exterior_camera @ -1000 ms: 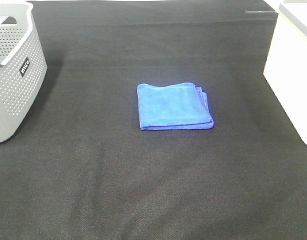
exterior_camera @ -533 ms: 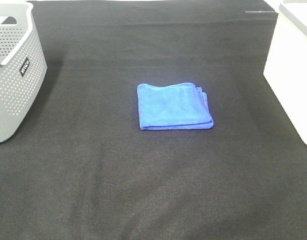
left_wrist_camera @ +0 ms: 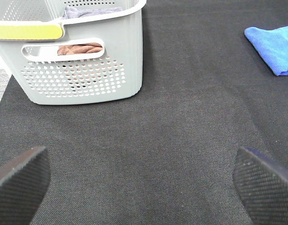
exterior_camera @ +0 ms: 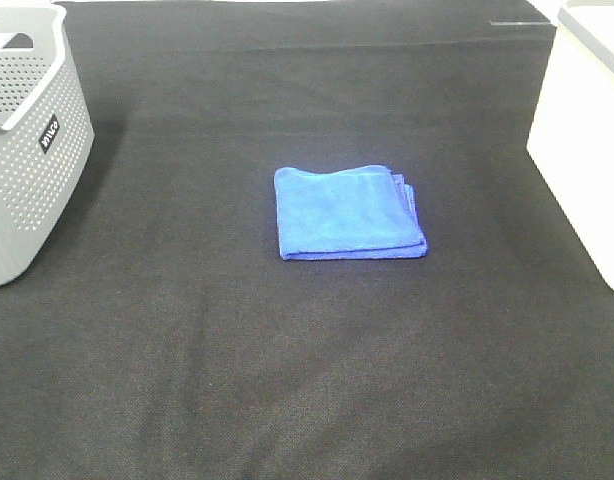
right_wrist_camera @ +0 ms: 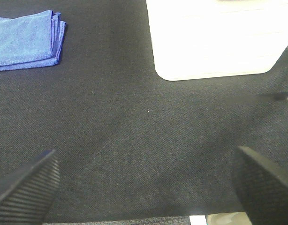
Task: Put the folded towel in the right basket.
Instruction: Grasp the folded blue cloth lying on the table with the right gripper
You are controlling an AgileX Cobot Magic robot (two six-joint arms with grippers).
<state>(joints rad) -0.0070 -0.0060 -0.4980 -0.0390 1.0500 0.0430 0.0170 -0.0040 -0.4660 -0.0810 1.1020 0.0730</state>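
Folded towel point(exterior_camera: 349, 213), blue, flat on the black surface point(exterior_camera: 287, 380), roughly midway between the two baskets and touching neither. Stacked layer edges on the side facing the right basket point(exterior_camera: 587, 130), which is white, plain-walled and cut off by the right edge of the high view.

Left pincer point(left_wrist_camera: 143, 183): released, spread wide, grasping nothing. Only its two dark ribbed fingertips point(left_wrist_camera: 19, 183) in the wrist view, with bare surface between them. Towel well apart from it, off toward the far side of that view, only one corner showing. Much nearer to this pincer, the left basket point(left_wrist_camera: 83, 70): grey, perforated, with a slot handle. Through the slot, a brownish cloth point(left_wrist_camera: 80, 48); along the rim, a yellow-green strip point(left_wrist_camera: 26, 31).

Right pincer point(right_wrist_camera: 145, 185): likewise released, tips far apart, nothing held. Towel well apart from it too, ahead and off to one side in its wrist view, layered edges turned toward the white basket. White basket ahead on the other side, standing on the surface, a strip of black cloth between it and the towel.

Writing: one small black tag point(exterior_camera: 50, 133) on the grey basket's side wall, white letters running up the tag, too small to read for certain.
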